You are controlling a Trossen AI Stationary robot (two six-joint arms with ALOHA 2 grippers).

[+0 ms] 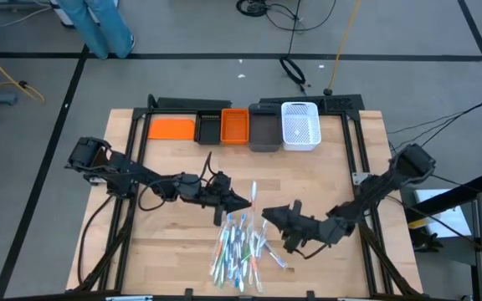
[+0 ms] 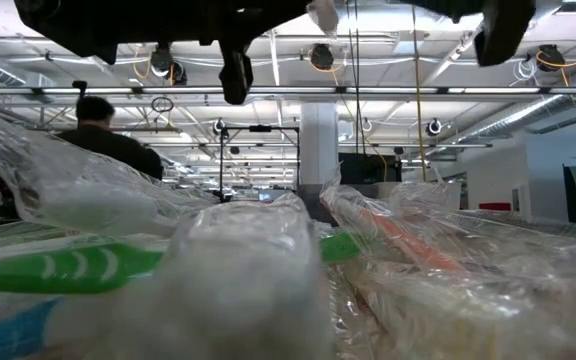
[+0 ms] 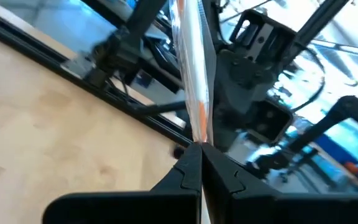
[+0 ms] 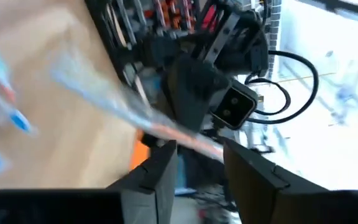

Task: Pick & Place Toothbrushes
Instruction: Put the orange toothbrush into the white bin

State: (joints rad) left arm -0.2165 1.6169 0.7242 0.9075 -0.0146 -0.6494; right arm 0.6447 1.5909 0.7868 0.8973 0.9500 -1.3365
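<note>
Early days by the look of it: bulk of the toothbrushes heaped at the near middle of the wooden table, wrapped and jumbled. Nothing discernible in the bins: orange bin, grey bin, white basket, all lined up at the far edge. So, most of the sorting left to do.

Left gripper just beyond the pile's far end, fingers pinched tight on a wrapped toothbrush, lifted clear of the table. Right gripper close beside the pile, fingers spread, nothing pinched, that same wrapped brush passing across the gap in its own wrist view. Possibly a handover brewing.

Black frame rails around the tabletop. Beyond: grey floor, cables, a person standing at the far left, bright ceiling lights overhead.
</note>
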